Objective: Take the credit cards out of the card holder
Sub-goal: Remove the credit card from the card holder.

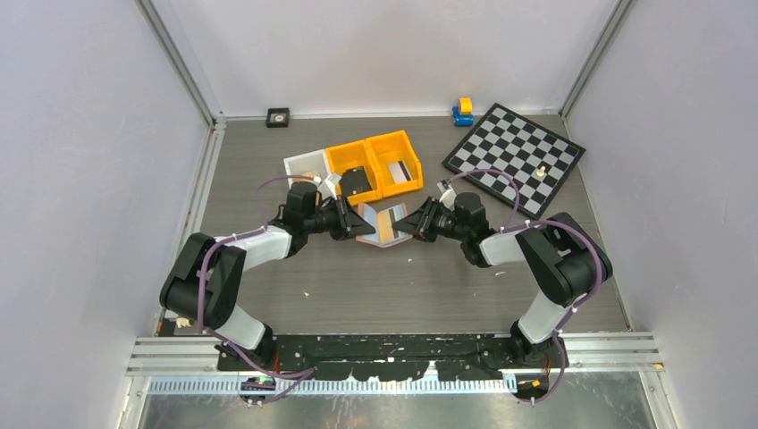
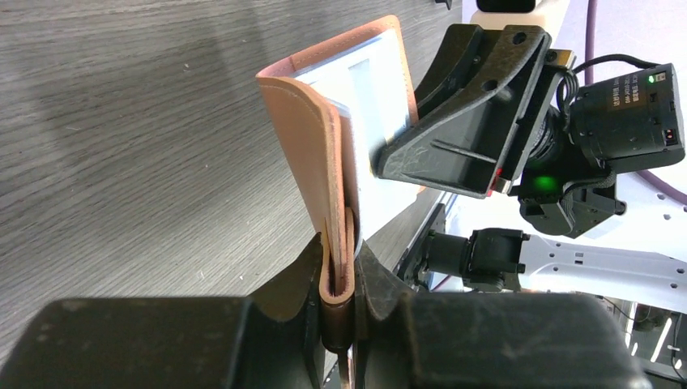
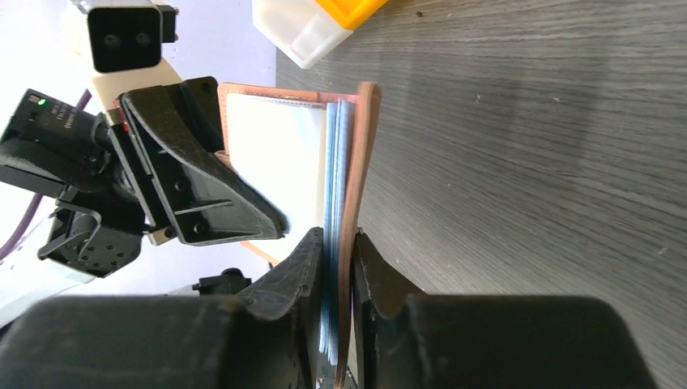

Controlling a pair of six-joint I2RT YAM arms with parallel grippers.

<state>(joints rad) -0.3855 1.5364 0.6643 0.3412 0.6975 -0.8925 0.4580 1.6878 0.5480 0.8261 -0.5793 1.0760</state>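
Tan-pink card holder, spread open mid-table between both arms, left gripper clamped on its left edge, right gripper pinching the right flap, credit cards tucked inside (a yellow-orange face and a dark stripe showing), orange bins just beyond.

Smooth tan leather-look card holder, stitched edge, glossy pale pockets inside; matt grey wood-grain table; matt black plastic left gripper; glossy orange plastic bins beyond.
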